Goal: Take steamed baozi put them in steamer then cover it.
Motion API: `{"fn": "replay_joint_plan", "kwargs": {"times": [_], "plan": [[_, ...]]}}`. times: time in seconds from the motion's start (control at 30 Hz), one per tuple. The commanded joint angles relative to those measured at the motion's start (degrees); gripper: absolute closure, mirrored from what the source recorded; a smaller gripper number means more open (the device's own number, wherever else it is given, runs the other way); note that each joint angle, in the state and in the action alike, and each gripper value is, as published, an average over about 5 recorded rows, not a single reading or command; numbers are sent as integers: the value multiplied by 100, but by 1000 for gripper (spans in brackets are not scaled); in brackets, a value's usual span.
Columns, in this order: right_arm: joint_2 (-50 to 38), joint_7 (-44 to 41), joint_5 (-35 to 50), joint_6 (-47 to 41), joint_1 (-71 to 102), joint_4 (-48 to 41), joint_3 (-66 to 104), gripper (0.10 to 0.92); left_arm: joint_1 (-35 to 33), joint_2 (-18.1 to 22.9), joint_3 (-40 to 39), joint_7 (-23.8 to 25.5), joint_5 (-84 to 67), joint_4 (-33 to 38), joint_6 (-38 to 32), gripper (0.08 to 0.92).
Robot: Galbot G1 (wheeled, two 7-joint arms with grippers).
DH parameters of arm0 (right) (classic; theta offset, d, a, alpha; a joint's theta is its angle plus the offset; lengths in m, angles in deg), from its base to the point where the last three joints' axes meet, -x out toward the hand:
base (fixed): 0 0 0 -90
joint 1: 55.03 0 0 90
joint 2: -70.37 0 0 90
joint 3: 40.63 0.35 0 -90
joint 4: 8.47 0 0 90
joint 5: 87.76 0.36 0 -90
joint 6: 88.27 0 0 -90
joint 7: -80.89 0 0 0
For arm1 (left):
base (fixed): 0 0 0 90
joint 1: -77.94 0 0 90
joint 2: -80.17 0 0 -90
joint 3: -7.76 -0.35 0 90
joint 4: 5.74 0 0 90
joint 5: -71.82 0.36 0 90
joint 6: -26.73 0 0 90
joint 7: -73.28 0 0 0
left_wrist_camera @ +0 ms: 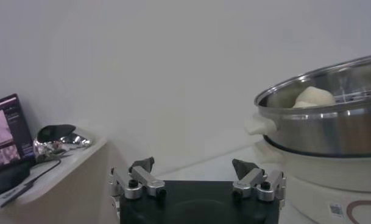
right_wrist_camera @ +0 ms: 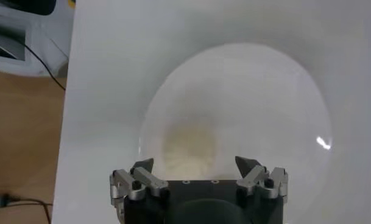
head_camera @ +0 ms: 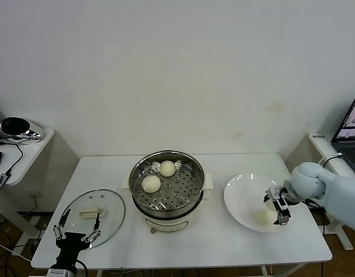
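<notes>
Right tool wide open, empty, poised over the plate, one baozi directly beneath its fingers

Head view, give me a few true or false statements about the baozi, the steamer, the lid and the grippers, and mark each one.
1. Two baozi sit on the perforated tray inside the steamer. True.
2. The glass lid covers the steamer. False: it lies flat on the table, on the steamer's left side.
3. The right gripper is over the white plate, open above a baozi. True.
4. The left gripper holds the lid's handle. False: it is open at the table's near edge, holding nothing.
5. The plate holds three baozi. False: only one shows there.
</notes>
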Motion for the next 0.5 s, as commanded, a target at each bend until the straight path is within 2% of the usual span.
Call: {"fn": "replay_joint_plan", "kwargs": {"times": [0.03,0.37,0.5], "plan": [[256,109,-139,72,551,-489,394,224,1,-1,2,-3,-3,-18,-5,177],[533,174,-191,24,551,-618,450,292,-45,-16,49,-6,-8,35,-14,177],[519,120,-164,0,530,-603,434,348,-61,-4,60,-8,-12,51,-17,177]]}}
